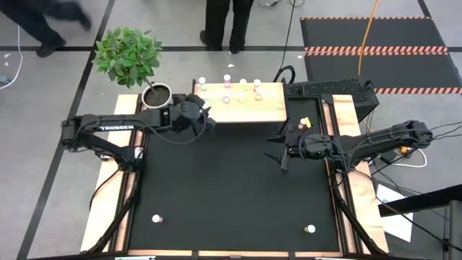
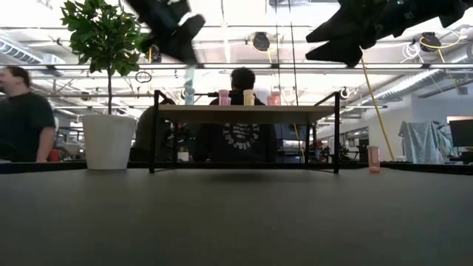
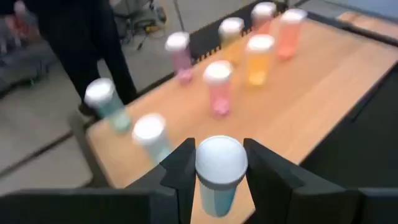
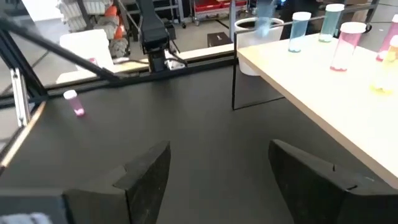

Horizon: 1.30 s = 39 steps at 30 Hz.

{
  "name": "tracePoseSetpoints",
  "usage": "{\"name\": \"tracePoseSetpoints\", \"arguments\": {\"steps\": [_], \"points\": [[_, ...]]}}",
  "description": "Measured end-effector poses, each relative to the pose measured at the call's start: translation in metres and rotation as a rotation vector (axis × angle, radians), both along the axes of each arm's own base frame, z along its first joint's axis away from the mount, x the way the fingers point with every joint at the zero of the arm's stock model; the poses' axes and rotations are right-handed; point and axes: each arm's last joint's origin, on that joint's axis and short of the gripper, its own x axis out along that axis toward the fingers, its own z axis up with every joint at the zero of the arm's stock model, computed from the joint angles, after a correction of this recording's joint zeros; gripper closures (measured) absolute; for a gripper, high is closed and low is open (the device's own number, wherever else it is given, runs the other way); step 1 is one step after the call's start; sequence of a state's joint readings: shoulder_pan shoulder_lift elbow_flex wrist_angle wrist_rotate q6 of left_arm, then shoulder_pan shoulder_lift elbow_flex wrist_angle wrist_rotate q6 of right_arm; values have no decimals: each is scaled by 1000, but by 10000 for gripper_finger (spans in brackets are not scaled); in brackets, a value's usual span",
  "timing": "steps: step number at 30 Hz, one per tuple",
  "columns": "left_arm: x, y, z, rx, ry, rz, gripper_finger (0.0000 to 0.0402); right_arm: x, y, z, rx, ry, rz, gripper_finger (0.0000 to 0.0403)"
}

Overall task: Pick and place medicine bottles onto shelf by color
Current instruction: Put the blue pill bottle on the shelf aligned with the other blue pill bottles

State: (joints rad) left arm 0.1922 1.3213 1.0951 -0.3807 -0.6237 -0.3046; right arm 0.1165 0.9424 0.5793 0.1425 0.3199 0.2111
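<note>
The wooden shelf (image 1: 249, 103) stands at the table's far edge and carries several medicine bottles (image 3: 217, 87), teal-blue, pink, yellow and orange, standing upright on its top. My left gripper (image 1: 201, 115) hangs over the shelf's left end, shut on a teal-blue bottle (image 3: 219, 177) with a white cap. Close below it stand two teal-blue bottles (image 3: 149, 134). My right gripper (image 4: 217, 171) is open with nothing between its fingers, above the table in front of the shelf's right end (image 1: 281, 149). My left gripper pinches the teal-blue bottle between its two fingers, on the body just under the white cap (image 3: 215, 194). The fingers slant down from the table's left side. The bottle is lifted clear above the shelf's left end, its cap toward the wrist.
A white plant pot (image 1: 156, 94) with a leafy plant stands just left of the shelf. Loose bottles stand on the black table near its front edge, at the left (image 1: 157, 217) and at the right (image 1: 310, 230). People stand beyond the far edge (image 2: 240, 118).
</note>
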Motion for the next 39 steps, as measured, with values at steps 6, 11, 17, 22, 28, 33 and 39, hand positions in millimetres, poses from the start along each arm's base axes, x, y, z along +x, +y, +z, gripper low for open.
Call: {"name": "tracePoseSetpoints", "arguments": {"steps": [6,11,17,22,28,33,39], "points": [[-14,12,-29,14,-87,25,279,0,0,-1,36,-1,-11,137],[-18,22,-43,-19,-60,30,279,0,0,-1,35,7,-11,138],[-19,27,-45,-30,-52,26,279,-1,-1,-2,32,12,-30,138],[-19,28,-45,-36,-61,36,279,-1,-1,-2,41,8,-34,138],[-19,28,-45,-46,-72,43,268,-1,-1,-2,46,7,-35,138],[-19,28,-46,-59,-82,48,228,-1,-1,-2,53,5,-37,138],[-18,26,-46,-106,-102,-6,173,-1,-1,-2,74,0,-44,138]]}}
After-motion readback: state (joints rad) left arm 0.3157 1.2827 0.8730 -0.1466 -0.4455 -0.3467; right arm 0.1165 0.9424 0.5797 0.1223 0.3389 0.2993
